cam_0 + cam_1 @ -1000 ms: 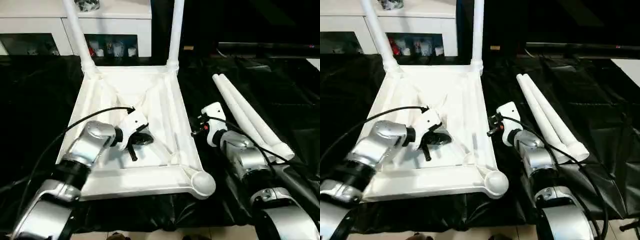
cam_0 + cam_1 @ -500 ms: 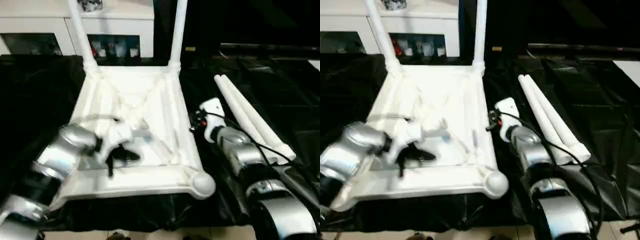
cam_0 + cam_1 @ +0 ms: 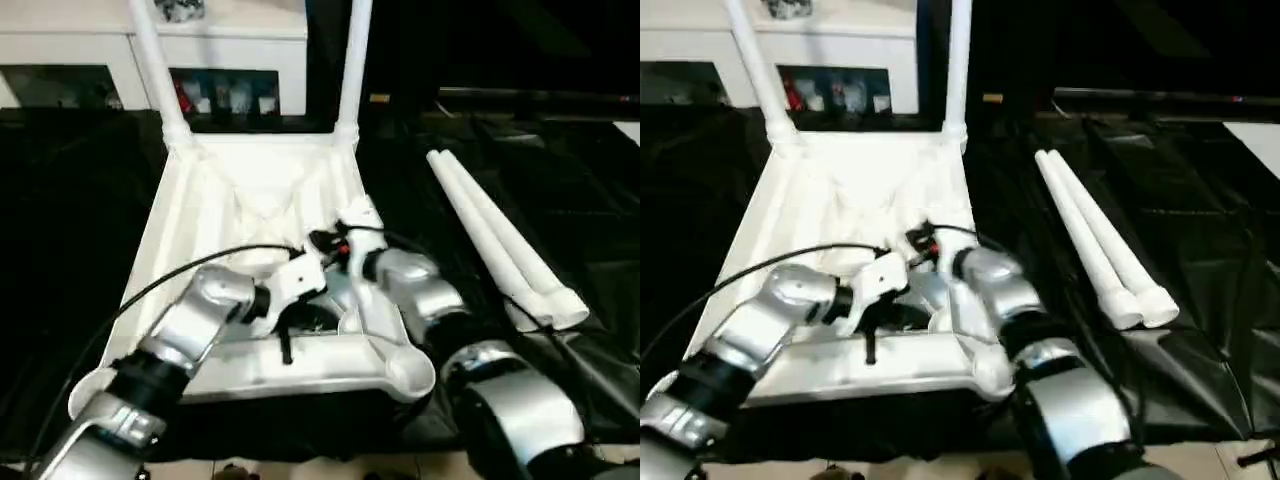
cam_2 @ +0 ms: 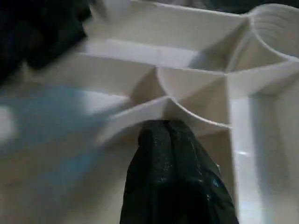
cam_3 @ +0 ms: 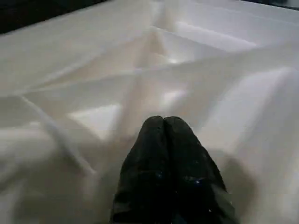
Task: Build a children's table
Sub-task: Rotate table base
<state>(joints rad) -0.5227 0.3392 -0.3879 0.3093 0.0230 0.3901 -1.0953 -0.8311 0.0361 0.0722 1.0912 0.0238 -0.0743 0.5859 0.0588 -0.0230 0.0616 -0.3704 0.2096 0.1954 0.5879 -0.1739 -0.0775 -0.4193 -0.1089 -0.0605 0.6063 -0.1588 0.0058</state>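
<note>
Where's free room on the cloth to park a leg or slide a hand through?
Free: black cloth left of the tabletop, and the strip between it and the two loose legs. Also right of those legs. Crowded: tabletop's near end, where both shut claws, left and right, sit.

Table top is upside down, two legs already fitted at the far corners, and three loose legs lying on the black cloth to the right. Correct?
Not quite. Only two loose legs lie on the black cloth, as the left eye view shows. The table top is upside down with two fitted legs at its far corners.

Home-like room, white glass-door cabinet (image 3: 150, 60), black table covering (image 3: 560, 200)
</note>
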